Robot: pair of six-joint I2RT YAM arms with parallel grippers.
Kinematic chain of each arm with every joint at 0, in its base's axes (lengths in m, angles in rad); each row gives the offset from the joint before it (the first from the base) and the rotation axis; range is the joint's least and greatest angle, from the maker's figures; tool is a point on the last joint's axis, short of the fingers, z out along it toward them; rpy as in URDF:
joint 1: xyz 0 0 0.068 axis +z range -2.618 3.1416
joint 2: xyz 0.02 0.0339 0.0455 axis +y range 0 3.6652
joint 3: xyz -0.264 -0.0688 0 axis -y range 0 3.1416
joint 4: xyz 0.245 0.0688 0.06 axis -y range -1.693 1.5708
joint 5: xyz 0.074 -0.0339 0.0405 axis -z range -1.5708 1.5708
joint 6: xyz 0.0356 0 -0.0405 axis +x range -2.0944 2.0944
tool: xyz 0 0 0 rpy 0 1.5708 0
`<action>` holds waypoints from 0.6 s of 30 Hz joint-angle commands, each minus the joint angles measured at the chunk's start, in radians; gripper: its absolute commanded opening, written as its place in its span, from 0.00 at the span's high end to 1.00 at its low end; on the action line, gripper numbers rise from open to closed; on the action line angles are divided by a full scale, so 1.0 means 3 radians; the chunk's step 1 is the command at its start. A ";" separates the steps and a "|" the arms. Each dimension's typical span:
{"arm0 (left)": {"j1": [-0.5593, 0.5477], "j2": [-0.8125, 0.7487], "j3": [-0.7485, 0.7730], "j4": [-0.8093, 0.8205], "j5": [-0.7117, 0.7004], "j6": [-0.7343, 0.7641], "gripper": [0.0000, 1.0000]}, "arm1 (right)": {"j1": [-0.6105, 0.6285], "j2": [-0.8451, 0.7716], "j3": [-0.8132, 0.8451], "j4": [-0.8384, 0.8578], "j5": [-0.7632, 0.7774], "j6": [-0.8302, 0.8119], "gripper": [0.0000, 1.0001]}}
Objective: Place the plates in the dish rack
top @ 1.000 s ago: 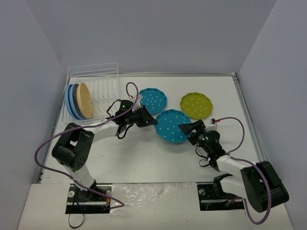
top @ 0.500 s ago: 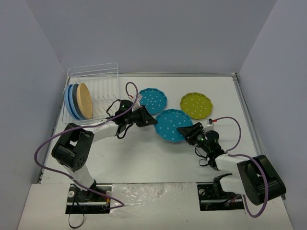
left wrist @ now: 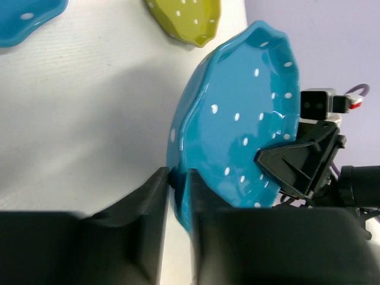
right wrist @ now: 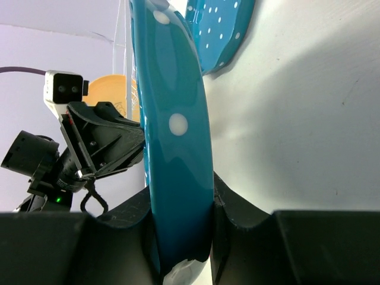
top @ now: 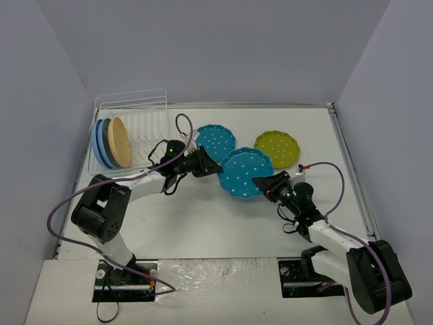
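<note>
A teal white-dotted plate (top: 245,172) (left wrist: 237,119) (right wrist: 172,148) hangs tilted above the table between both arms. My left gripper (top: 215,168) (left wrist: 178,181) is shut on its left rim. My right gripper (top: 261,183) (right wrist: 181,237) is shut on the opposite rim. A second teal dotted plate (top: 215,140) (right wrist: 222,29) and a lime green dotted plate (top: 277,149) (left wrist: 184,21) lie flat behind it. The white wire dish rack (top: 145,115) at the back left holds two light blue plates (top: 101,143) and an orange-yellow plate (top: 120,141) upright at its left end.
Purple cables loop from both arms over the table. Grey walls close in the left, back and right sides. The rack's slots to the right of the orange-yellow plate hold nothing.
My right gripper has closed onto the teal plate's rim. The plate has shifted a little back and right and tilted up. The left jaws have eased slightly but still hold the rim.
</note>
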 commanded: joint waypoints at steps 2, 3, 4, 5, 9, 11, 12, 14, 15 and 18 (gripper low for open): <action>-0.0037 -0.0369 0.0122 0.0817 0.0403 -0.0237 0.55 | 0.0049 -0.0329 0.0279 0.0179 -0.0227 0.0032 1.00; -0.0037 -0.0388 0.0114 0.0829 0.0411 -0.0232 0.49 | 0.0049 -0.0359 0.0312 0.0177 -0.0247 0.0055 1.00; -0.0037 -0.0409 0.0106 0.0842 0.0421 -0.0224 0.43 | 0.0049 -0.0388 0.0348 0.0177 -0.0271 0.0079 1.00; -0.0037 -0.0412 0.0105 0.0871 0.0444 -0.0244 0.40 | 0.0051 -0.0413 0.0398 0.0175 -0.0287 0.0106 1.00; -0.0037 -0.0402 0.0141 0.0992 0.0559 -0.0335 0.37 | 0.0055 -0.0522 0.0562 0.0168 -0.0342 0.0201 1.00; -0.0037 -0.0392 0.0163 0.0992 0.0622 -0.0340 0.37 | 0.0059 -0.0561 0.0635 0.0200 -0.0371 0.0254 1.00; -0.0036 -0.0385 0.0166 0.0992 0.0647 -0.0342 0.37 | 0.0058 -0.0571 0.0660 0.0236 -0.0391 0.0301 1.00; -0.0033 -0.0373 0.0166 0.1001 0.0659 -0.0354 0.37 | 0.0058 -0.0577 0.0685 0.0336 -0.0435 0.0370 1.00; -0.0037 -0.0361 0.0166 0.0998 0.0664 -0.0366 0.37 | 0.0054 -0.0577 0.0702 0.0401 -0.0463 0.0460 1.00; -0.0033 -0.0314 0.0145 0.1143 0.0694 -0.0455 0.37 | 0.0059 -0.0567 0.0728 0.0534 -0.0505 0.0549 1.00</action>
